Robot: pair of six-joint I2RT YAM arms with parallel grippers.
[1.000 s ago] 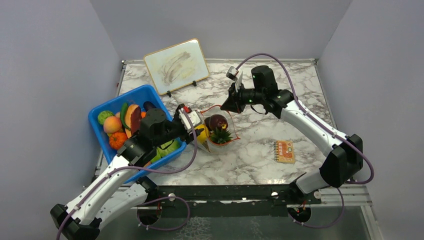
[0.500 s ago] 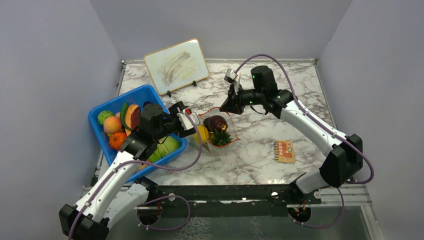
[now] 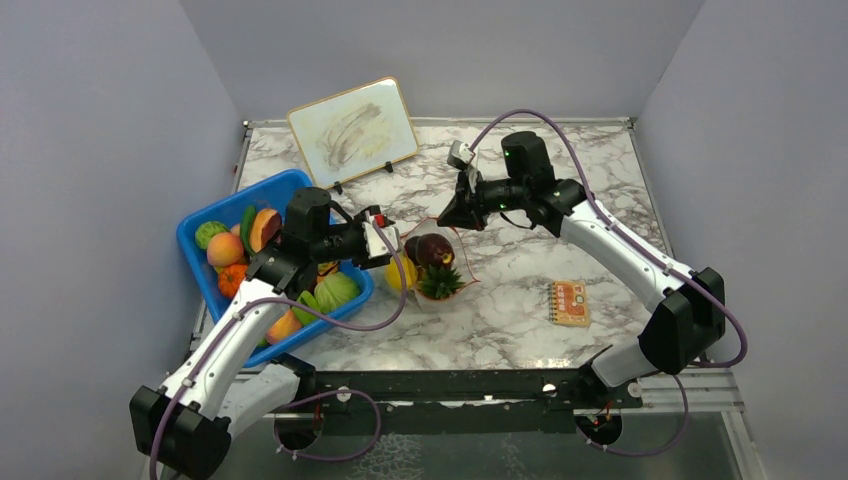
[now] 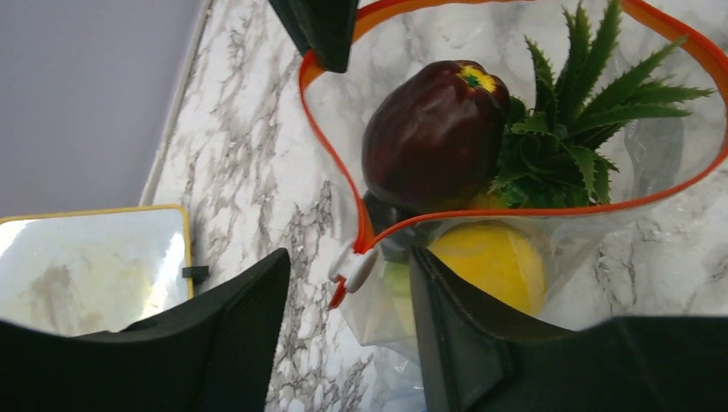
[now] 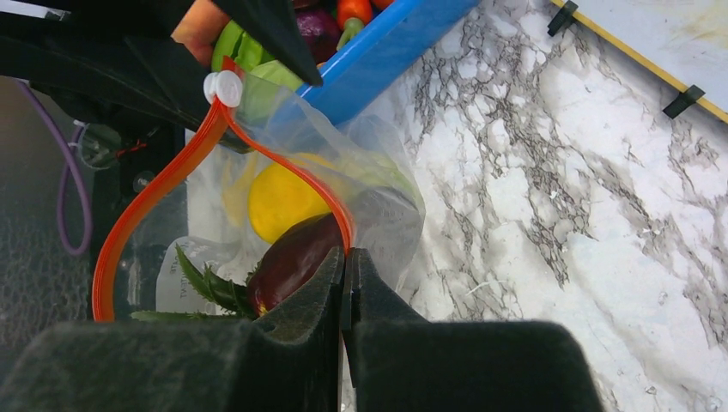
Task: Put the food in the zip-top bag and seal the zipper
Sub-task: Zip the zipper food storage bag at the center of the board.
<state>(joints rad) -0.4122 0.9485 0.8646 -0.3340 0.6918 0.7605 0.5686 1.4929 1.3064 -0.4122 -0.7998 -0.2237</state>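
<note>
The clear zip-top bag (image 3: 447, 272) sits mid-table, mouth open, its orange-red zipper (image 4: 331, 146) forming a loop. Inside are a dark purple fruit (image 4: 433, 133), a yellow fruit (image 4: 489, 262) and a fruit with spiky green leaves (image 4: 584, 112). My left gripper (image 4: 348, 296) is open at the bag's left end. The white slider (image 4: 352, 268) hangs between its fingers, touching neither. My right gripper (image 5: 346, 266) is shut on the zipper rim at the bag's far end and holds it up. The slider also shows in the right wrist view (image 5: 222, 87).
A blue tub (image 3: 192, 245) with several more toy fruits stands left of the bag, under my left arm. A framed whiteboard (image 3: 352, 130) leans at the back. A small orange spiral notebook lies at the right front.
My left arm has turned a little and its gripper still sits at the bag's slider end. The bag has shifted slightly. My right gripper has kept its hold.
</note>
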